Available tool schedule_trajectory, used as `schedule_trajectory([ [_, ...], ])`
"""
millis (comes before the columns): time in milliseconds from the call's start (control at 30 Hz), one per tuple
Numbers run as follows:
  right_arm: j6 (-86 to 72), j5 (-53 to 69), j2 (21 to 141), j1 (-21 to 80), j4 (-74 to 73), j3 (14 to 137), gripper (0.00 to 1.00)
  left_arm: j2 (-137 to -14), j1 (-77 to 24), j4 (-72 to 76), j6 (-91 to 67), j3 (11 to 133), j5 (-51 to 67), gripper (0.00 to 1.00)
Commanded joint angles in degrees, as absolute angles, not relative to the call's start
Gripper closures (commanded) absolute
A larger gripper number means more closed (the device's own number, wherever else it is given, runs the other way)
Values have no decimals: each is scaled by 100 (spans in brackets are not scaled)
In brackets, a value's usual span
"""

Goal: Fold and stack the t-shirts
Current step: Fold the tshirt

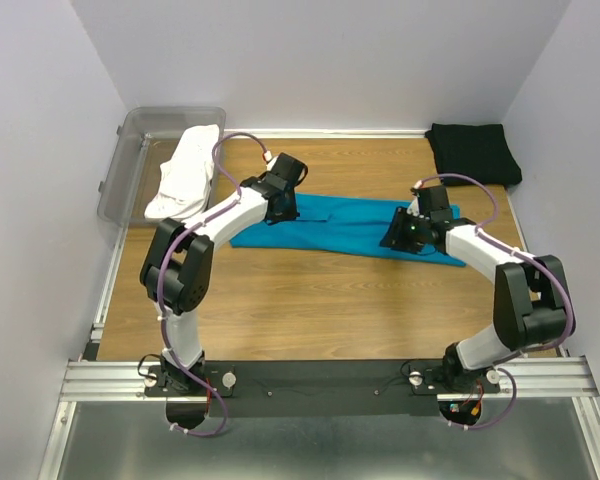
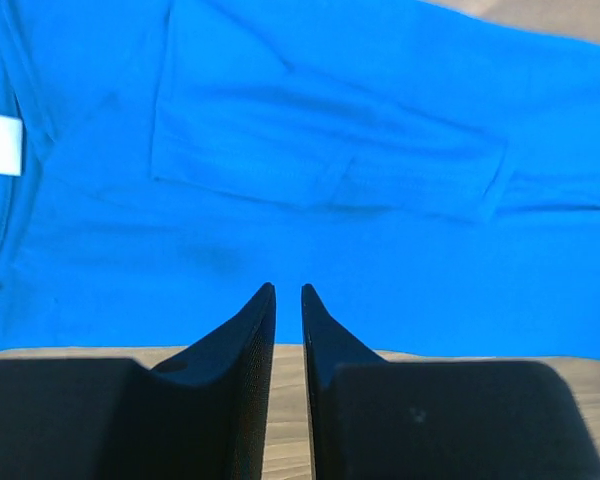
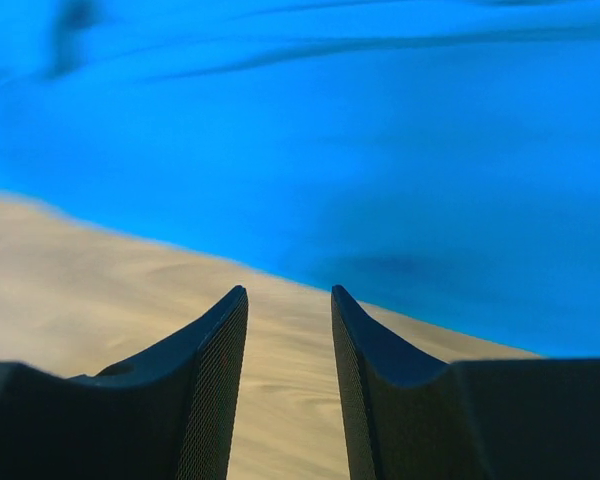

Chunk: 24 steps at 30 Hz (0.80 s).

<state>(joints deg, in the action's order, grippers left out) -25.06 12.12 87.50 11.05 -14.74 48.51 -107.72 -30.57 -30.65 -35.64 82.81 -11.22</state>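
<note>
The left gripper (image 2: 288, 290) has its fingers a narrow slit apart with nothing between them, tips above the middle of the teal shirt's (image 1: 340, 225) width, at its left end. The right gripper (image 3: 289, 292) stands wider, also empty, tips over the cloth just inside the near edge at the shirt's right end. The teal shirt lies flat across the table as a long band, a sleeve folded in on top. Beyond its left end the white shirt (image 1: 185, 172) hangs over the tub's (image 1: 145, 130) rim. Beyond its right end the black shirt (image 1: 473, 152) lies folded.
</note>
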Motion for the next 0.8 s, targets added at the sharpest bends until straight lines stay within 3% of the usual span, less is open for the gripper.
schedule_trajectory([
  [0,-3073,3039,9060,1476,-146,5018,54,-10451,-3006,-2944,-3683,7920,-1230,76],
  [400,-4675,4438,11170,2584,2758,5924,57,-9502,-2628,-2883,-3665,6962,-1476,76],
  [767,-4597,4202,12252,2549,3103,5608,57,-9185,-2514,-2786,-3665,6407,-1415,76],
])
